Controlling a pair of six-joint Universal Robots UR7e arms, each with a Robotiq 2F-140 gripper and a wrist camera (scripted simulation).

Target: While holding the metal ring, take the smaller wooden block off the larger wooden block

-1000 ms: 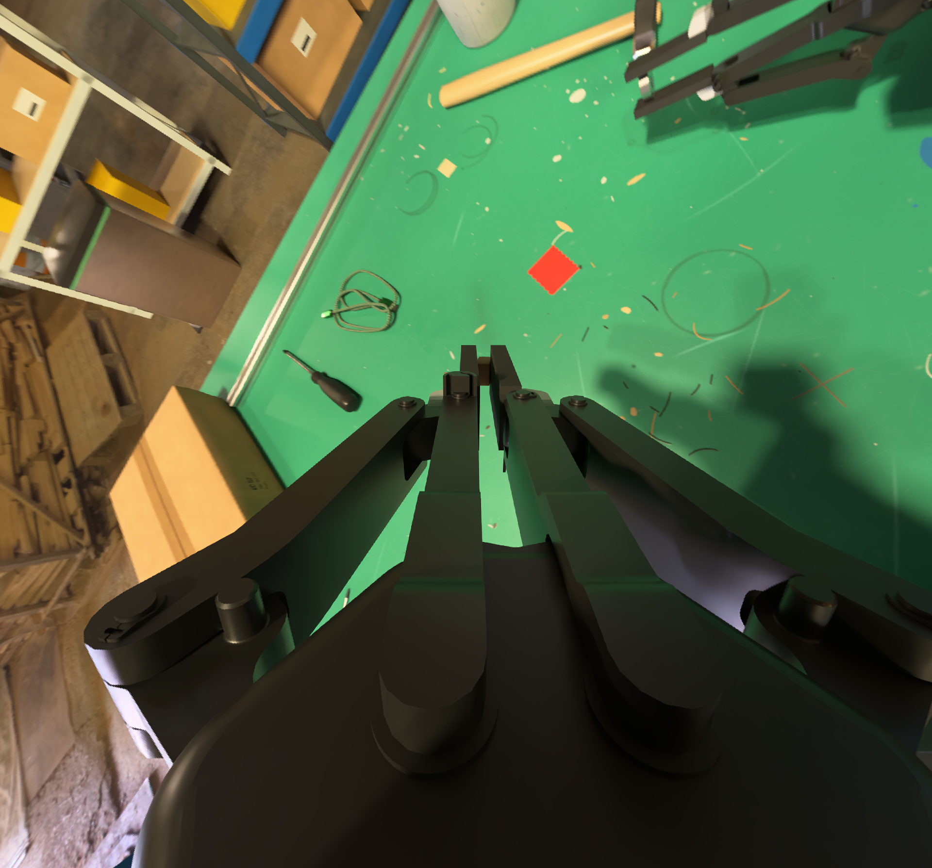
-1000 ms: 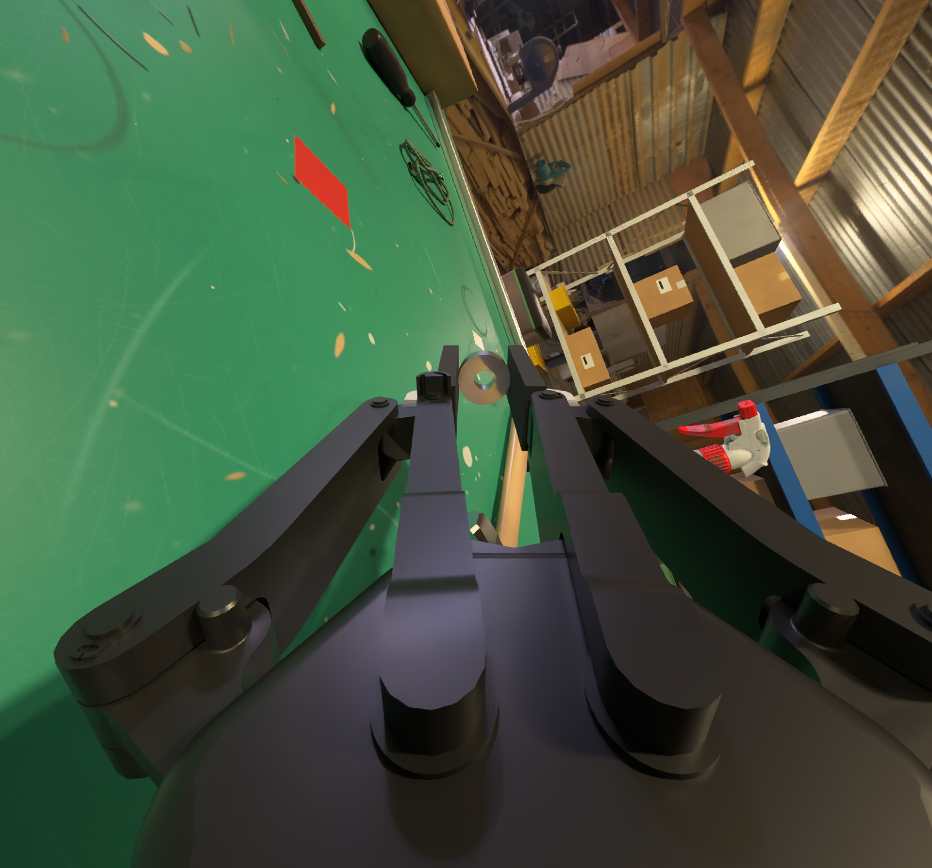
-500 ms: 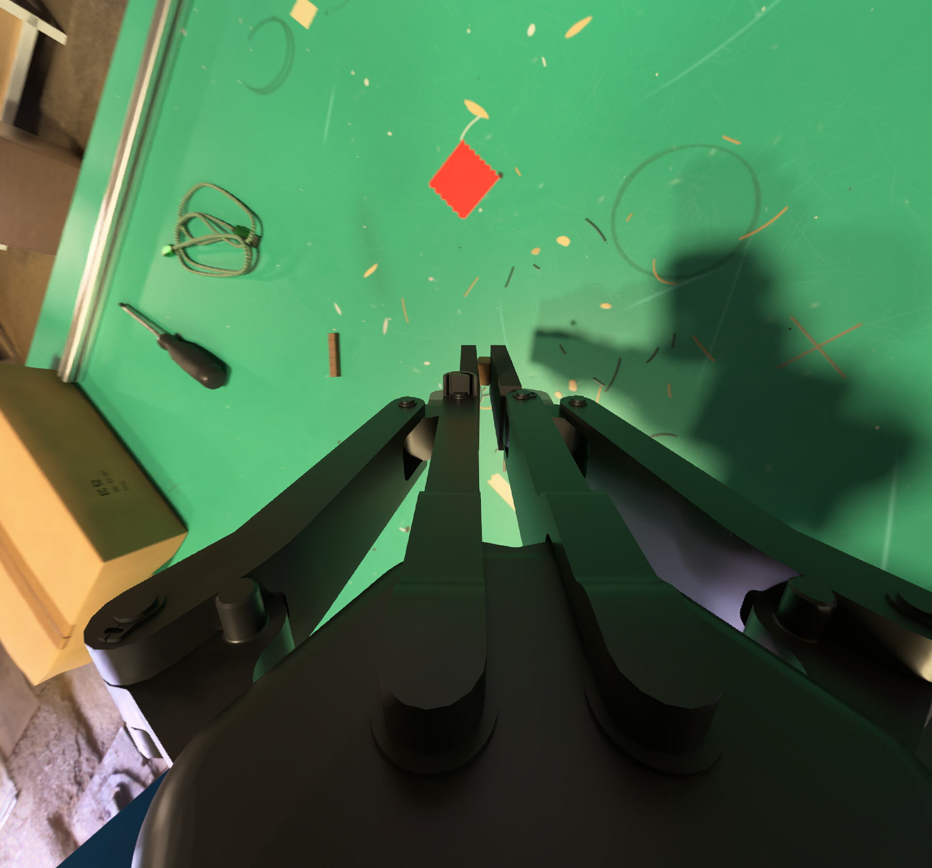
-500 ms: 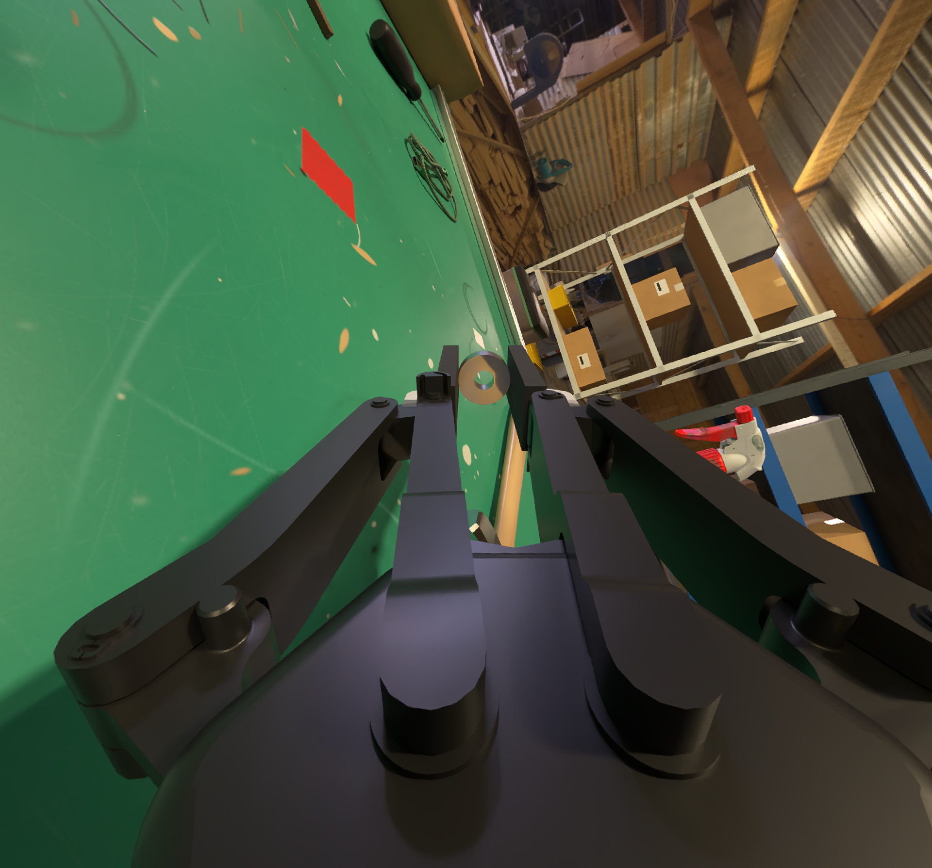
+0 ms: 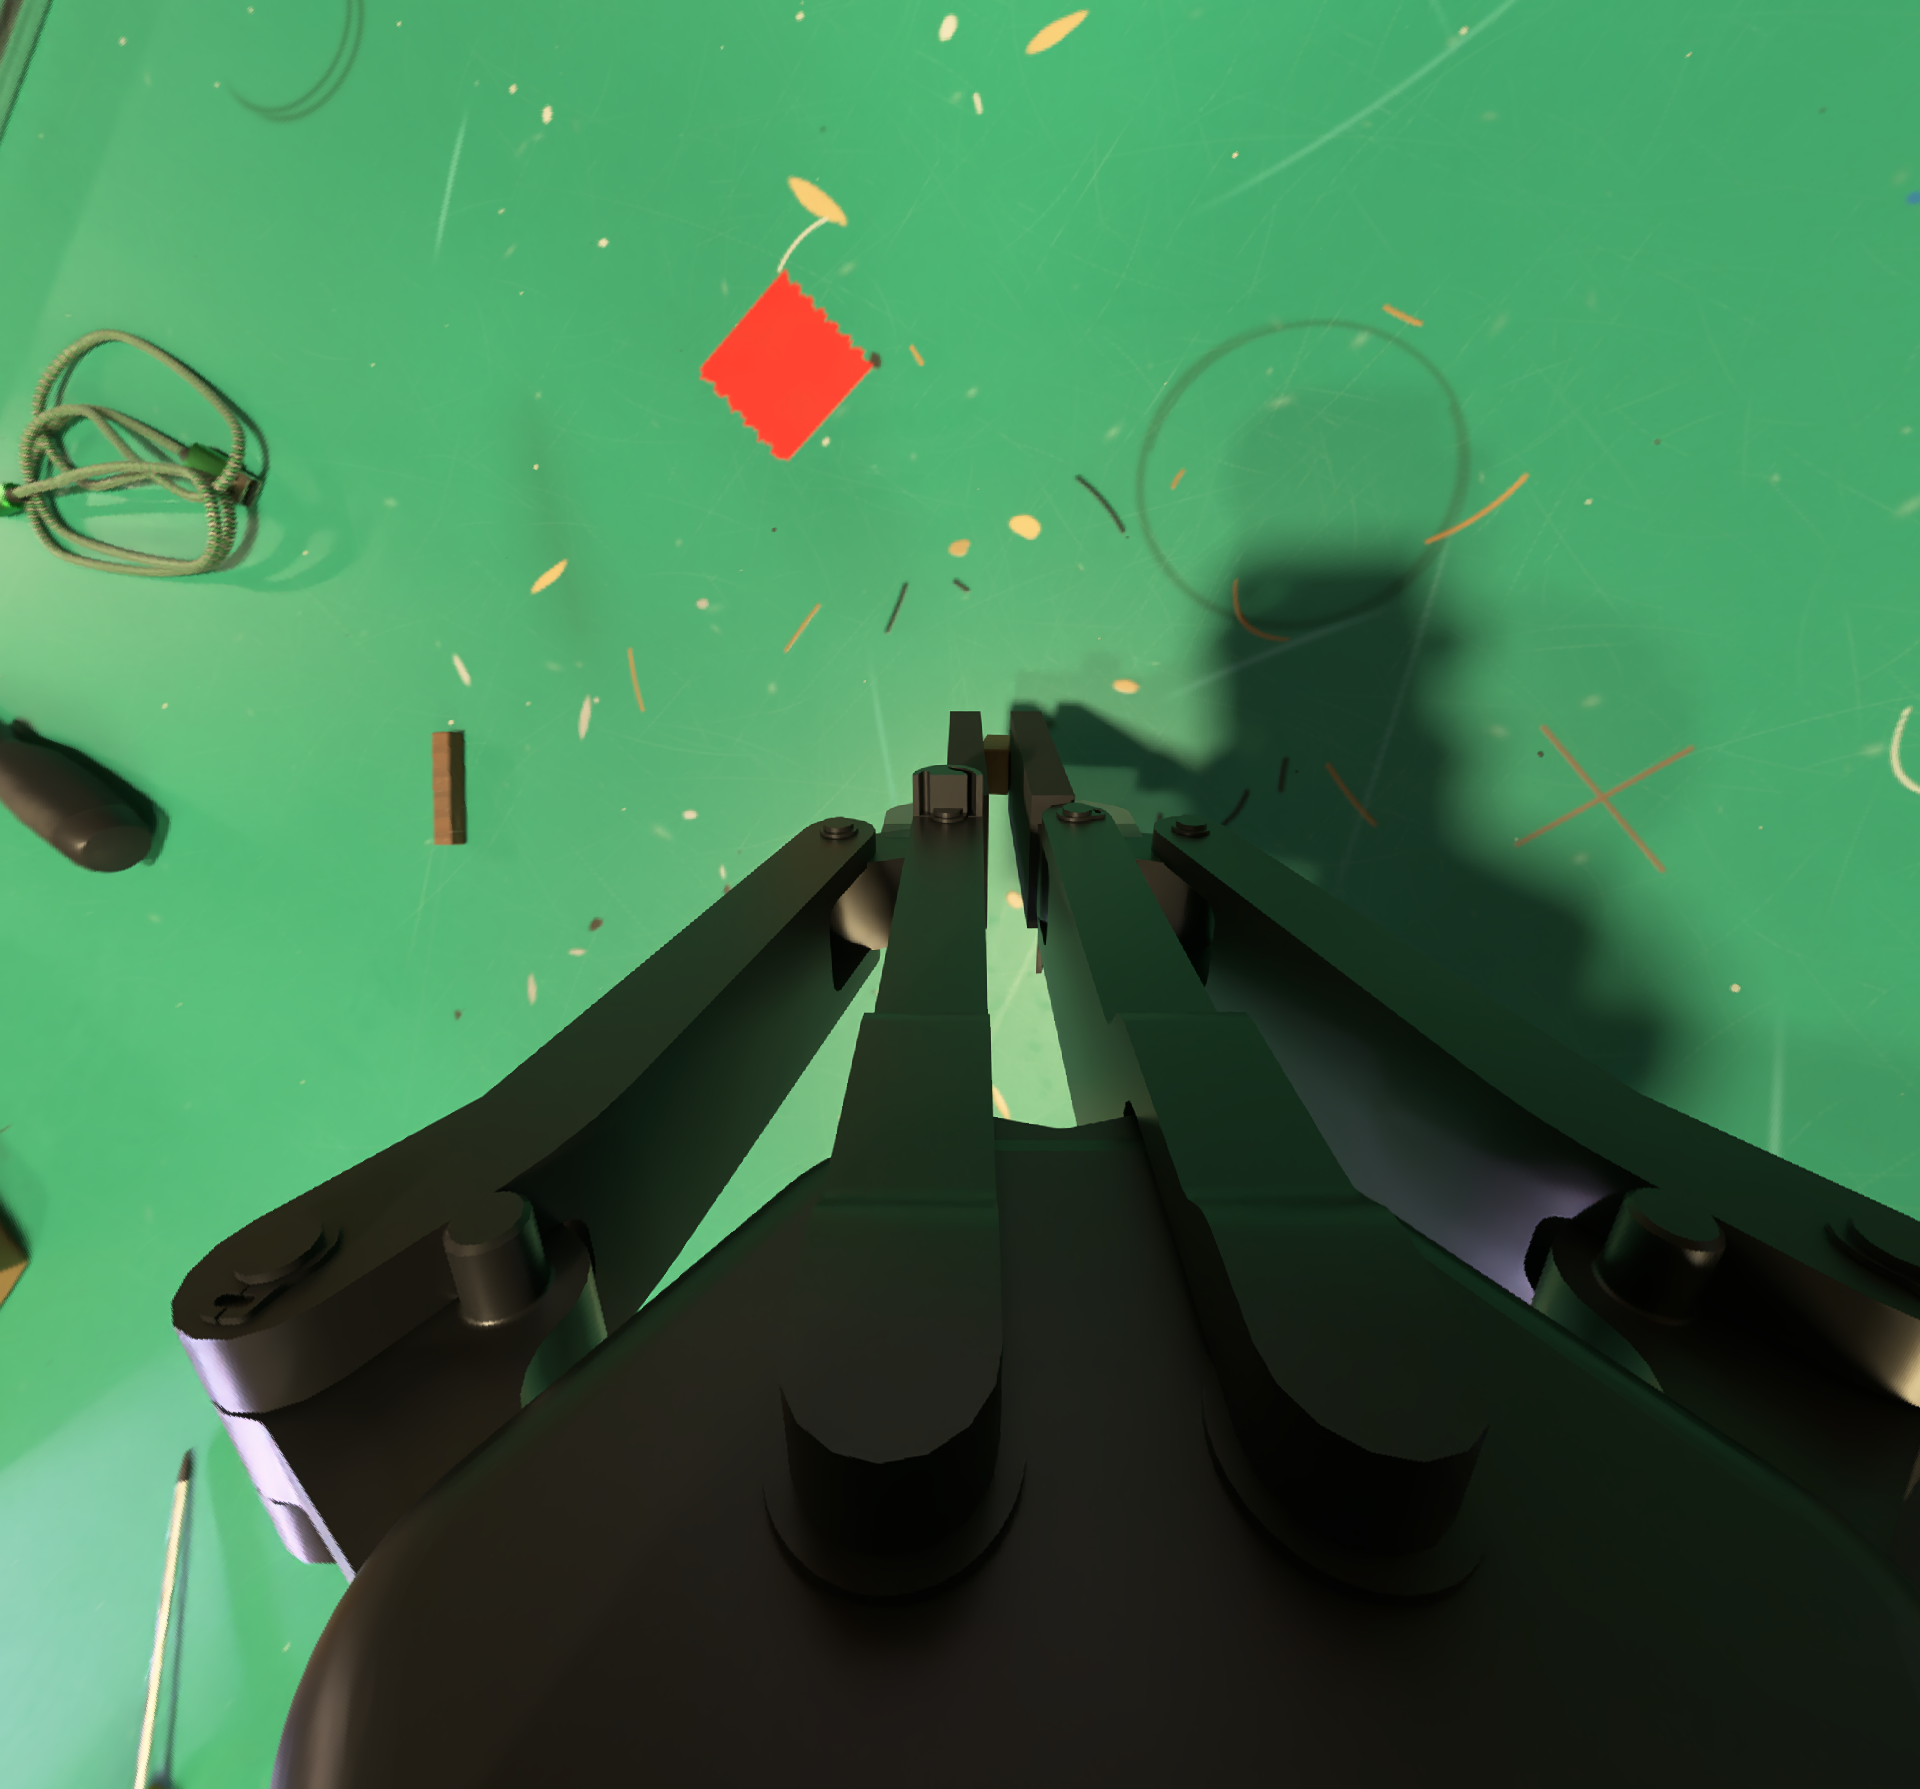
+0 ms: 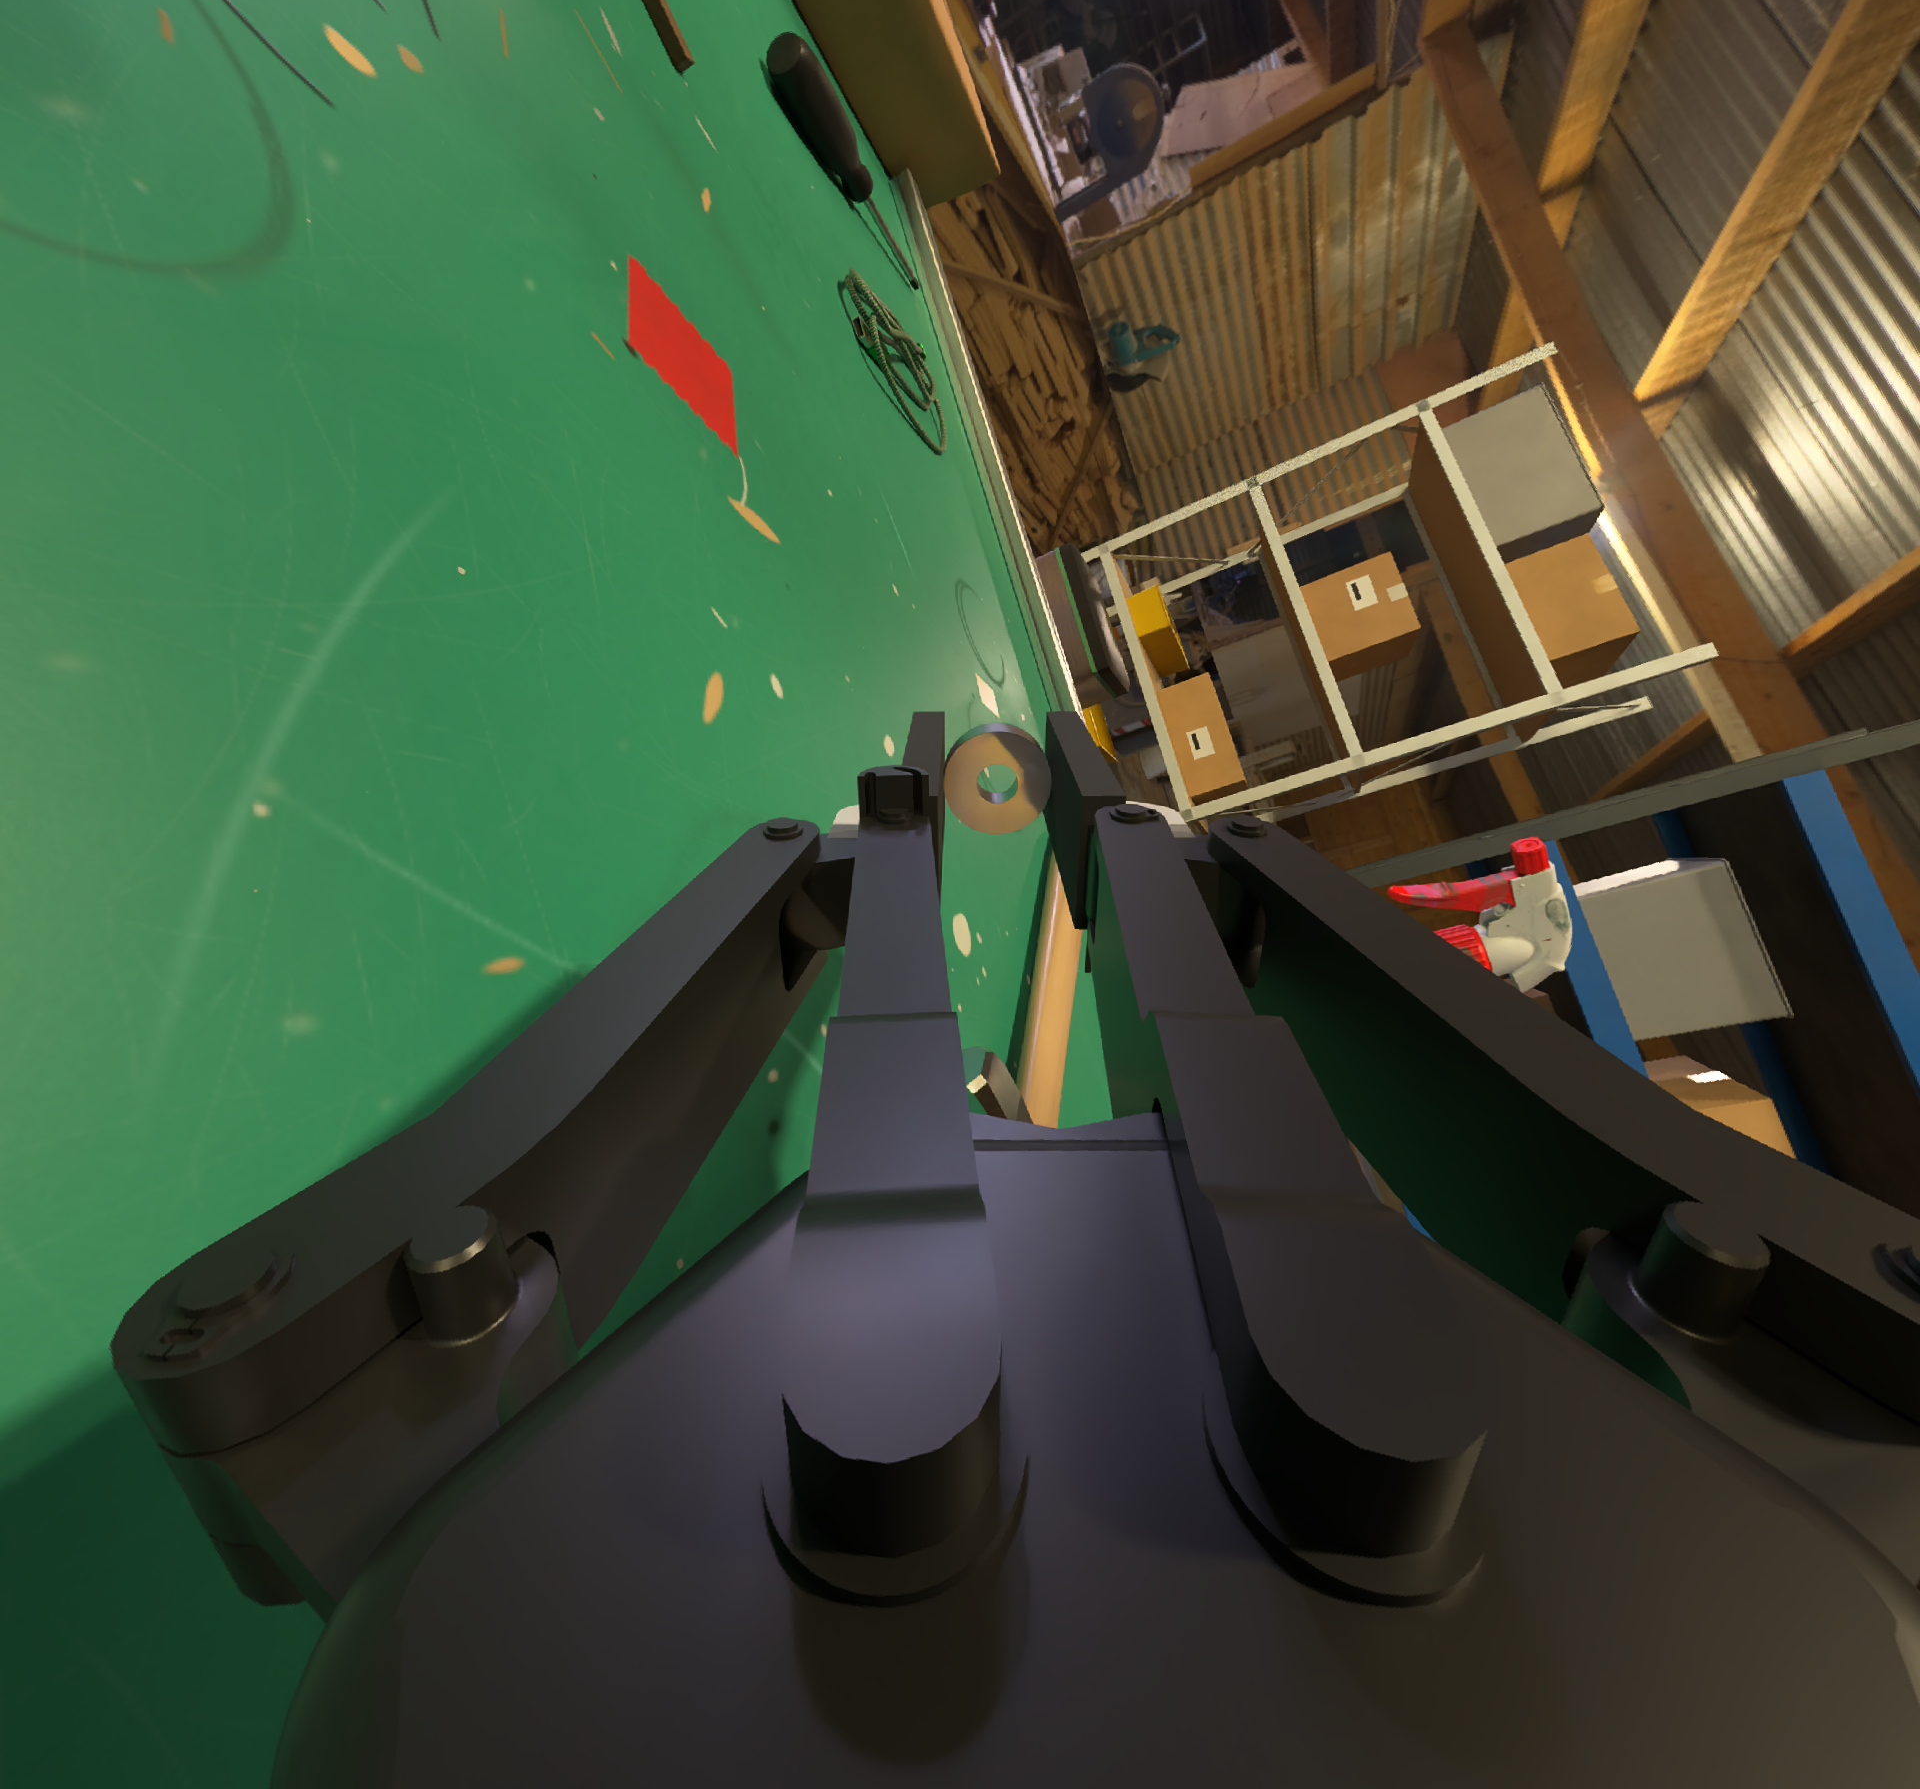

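The flat grey metal ring (image 6: 995, 780) sits clamped between the narrowed jaws of the right gripper (image 6: 995, 763), raised off the table, while the left gripper (image 5: 995, 750) pinches a small brown wooden block (image 5: 995, 763) between nearly closed jaws above the mat. A thin dark-brown wooden block (image 5: 449, 787) lies flat on the scratched, chip-strewn green table mat (image 5: 1455, 129), near a red serrated paper square (image 5: 787, 366), a coiled green cord (image 5: 135, 456) and a black-handled screwdriver (image 6: 821, 124). Beyond the table edge stand corrugated metal walls (image 6: 1288, 222), timber beams (image 6: 1538, 285) and a white shelf frame (image 6: 1351, 690) holding cardboard boxes.

Red square patch (image 5: 787, 366) mid green tabletop (image 5: 1351, 129). Green cord coil (image 5: 135, 461) + black-handled screwdriver (image 6: 821, 118) nr table edge. Shelving w/ cardboard boxes (image 6: 1361, 612) beyond.
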